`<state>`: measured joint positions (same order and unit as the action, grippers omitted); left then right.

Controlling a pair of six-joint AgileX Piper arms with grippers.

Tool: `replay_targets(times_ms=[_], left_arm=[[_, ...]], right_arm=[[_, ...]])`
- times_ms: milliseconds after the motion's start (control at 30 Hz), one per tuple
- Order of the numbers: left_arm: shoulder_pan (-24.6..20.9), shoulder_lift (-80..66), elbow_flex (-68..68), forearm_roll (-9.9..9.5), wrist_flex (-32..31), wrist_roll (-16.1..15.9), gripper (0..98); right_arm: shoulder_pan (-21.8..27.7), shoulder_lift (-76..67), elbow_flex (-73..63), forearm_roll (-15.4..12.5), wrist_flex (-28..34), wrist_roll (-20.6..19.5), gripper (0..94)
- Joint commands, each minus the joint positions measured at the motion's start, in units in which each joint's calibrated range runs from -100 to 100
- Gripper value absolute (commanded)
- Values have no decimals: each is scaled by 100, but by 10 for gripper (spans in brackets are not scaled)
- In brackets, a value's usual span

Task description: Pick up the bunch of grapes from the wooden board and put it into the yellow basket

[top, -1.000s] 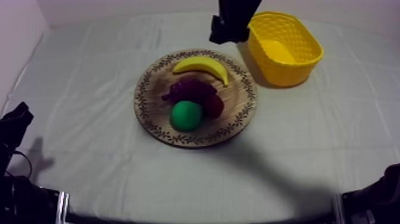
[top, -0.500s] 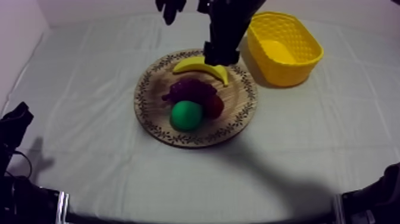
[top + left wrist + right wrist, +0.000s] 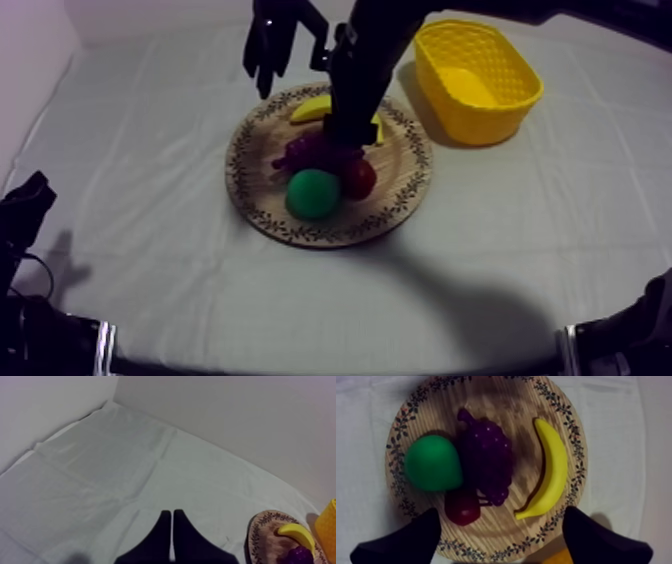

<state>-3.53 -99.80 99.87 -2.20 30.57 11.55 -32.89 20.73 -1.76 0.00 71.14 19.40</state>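
**Purple bunch of grapes (image 3: 486, 458) now under our right gripper (image 3: 502, 511), not yet gripped**

At the far left our left gripper (image 3: 172, 512) rests low over the grey-white cloth (image 3: 150, 140). Its fingers are pressed together into a narrow wedge and hold nothing.

Moving right, the wooden board (image 3: 245, 190) carries all four fruits. First comes the green pear (image 3: 313, 193), then the grapes touching it, with the small red fruit (image 3: 360, 180) tucked against both. The banana (image 3: 310, 108) lies just beside the bunch on the basket's side. None of them has shifted in the last second.

What has changed is our right arm. A second ago it hung at the far edge beside the basket, and half a second ago it stood over the banana. Now it reaches over the middle of the board. From its wrist we see the two fingers spread wide with nothing between them, and the bunch sits beneath the gap.

Further right the yellow basket (image 3: 490, 115) stands apart from the board, empty as far as we can see.

We judge the approach nearly done and the grasp next: descend, close on the bunch, lift, carry right. The pear lies on one finger's side and the banana on the other. We think the descent needs care so that we do not catch a neighbour.
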Motion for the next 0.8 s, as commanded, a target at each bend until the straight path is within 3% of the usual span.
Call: replay_targets(times_ms=[0, 767], left_arm=[[2, -3, 2, -2, -1, 0, 1], [2, -3, 2, -2, -1, 0, 1]], right_arm=[[15, 156, -91, -11, -22, -3, 806], [13, 1519, -830, -115, -322, 29, 789]])
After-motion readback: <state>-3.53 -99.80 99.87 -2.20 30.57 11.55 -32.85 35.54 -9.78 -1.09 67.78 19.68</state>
